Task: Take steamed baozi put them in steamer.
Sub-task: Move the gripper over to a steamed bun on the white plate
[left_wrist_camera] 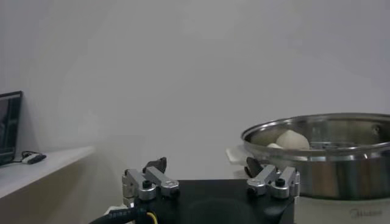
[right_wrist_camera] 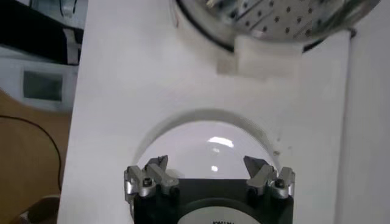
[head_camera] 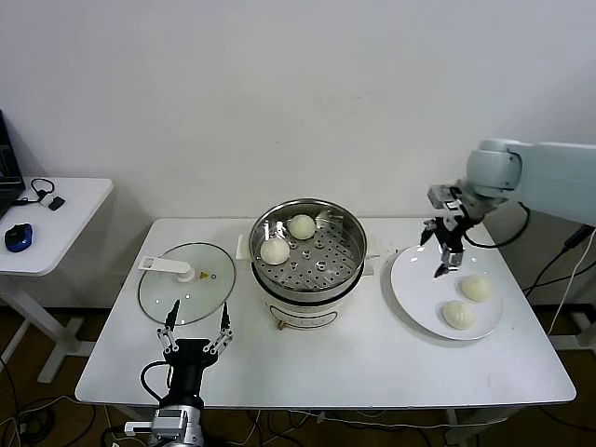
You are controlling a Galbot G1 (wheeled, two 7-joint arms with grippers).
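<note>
Roughly halfway: on the counter (head_camera: pixel 372 363) the steamer (head_camera: pixel 307 244) holds two steamed baozi (head_camera: pixel 275 250) on its tray, two more wait on the white plate (head_camera: pixel 414 293) beside it. Glass lid (head_camera: pixel 186 282) lies flat on the steamer's other side, well clear. Right gripper (head_camera: pixel 445 253) hovers over the plate's rim, jaws apart, empty. Left gripper (head_camera: pixel 196 328) parked at the counter's near edge, jaws apart, idle. Nothing blocks the plate-to-steamer path, I'd say.
</note>
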